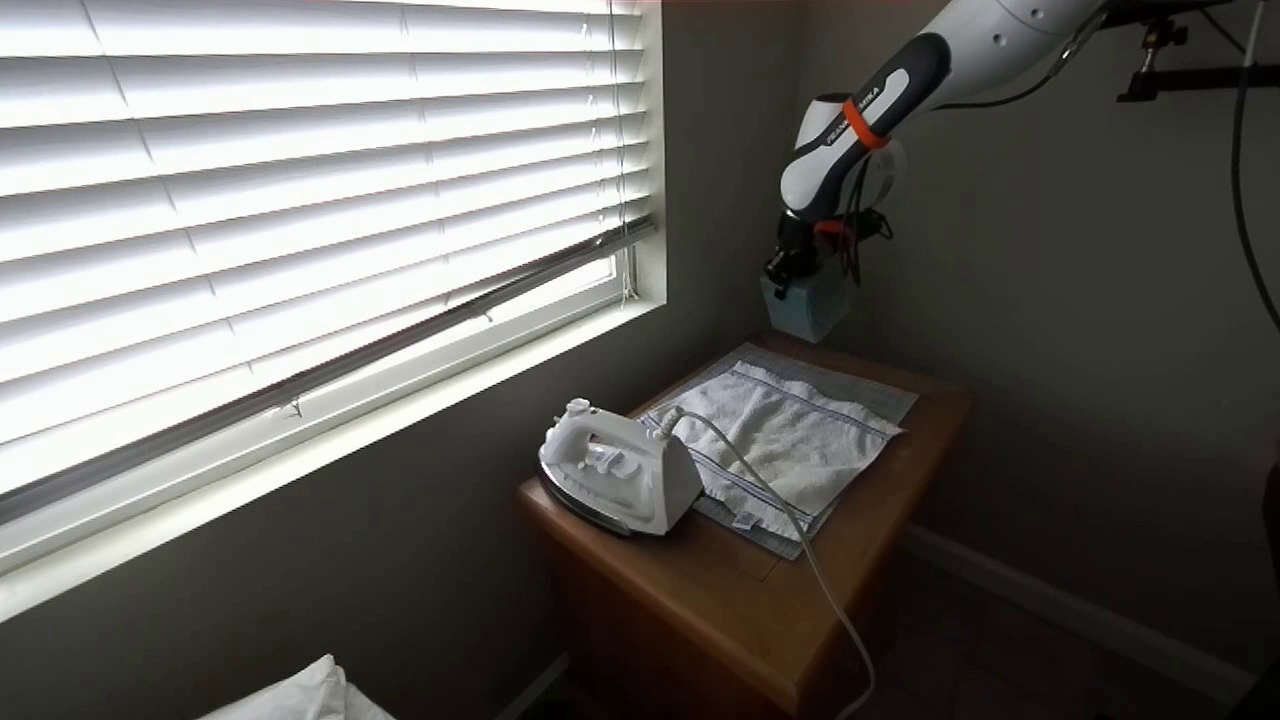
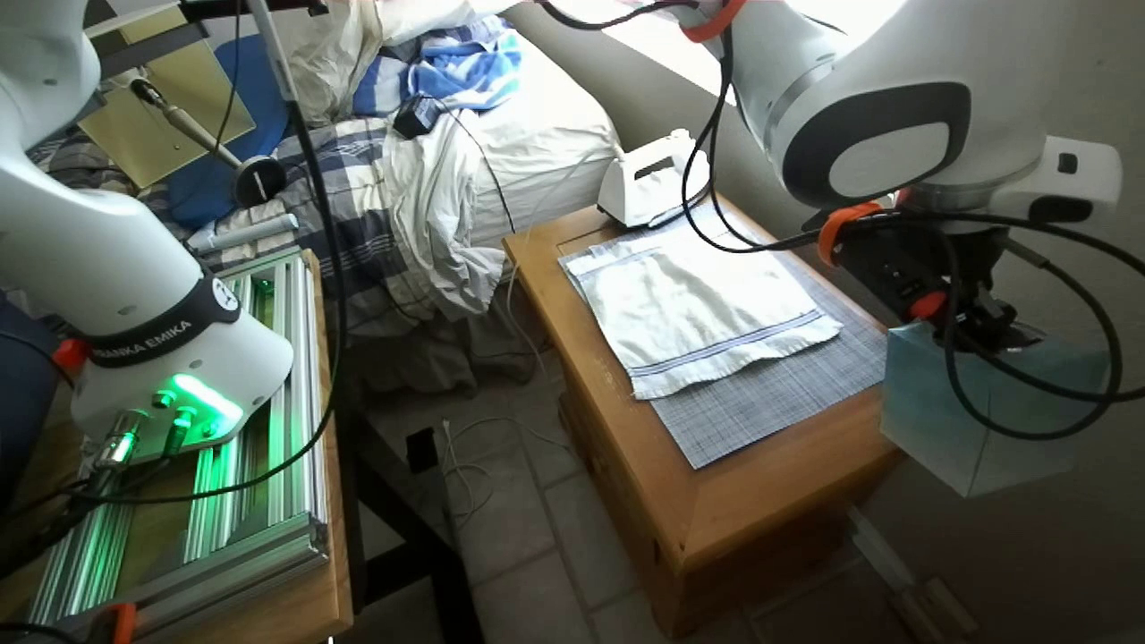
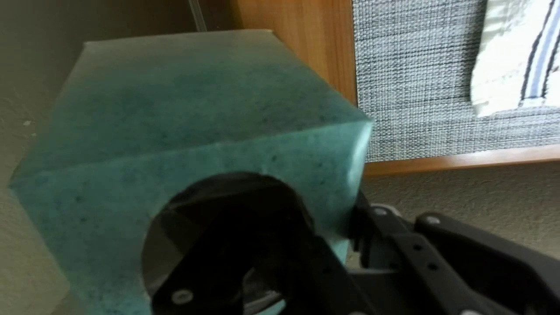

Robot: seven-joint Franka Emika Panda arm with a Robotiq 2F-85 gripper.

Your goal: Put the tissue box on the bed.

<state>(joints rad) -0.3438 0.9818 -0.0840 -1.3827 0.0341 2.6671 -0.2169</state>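
Tissue box (image 2: 1006, 402), teal, cube-shaped, held in the air. Gripper (image 2: 988, 331), clenched on the upper side of the box. Wooden chest (image 2: 774, 478), near end close to the box. On it: grey mat (image 2: 767, 399); striped white cloth (image 2: 702, 304), lying over the mat; white iron (image 2: 637, 199), at the chest's far end. Bed (image 2: 555, 103), beyond, well apart from the box.

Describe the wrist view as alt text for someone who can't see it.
A teal tissue box dominates the left and middle, held by a dark gripper whose fingers straddle one side, one of them reaching into the round opening. Behind, at upper right, a white blue-striped cloth lies on a gray woven mat on a wooden table.
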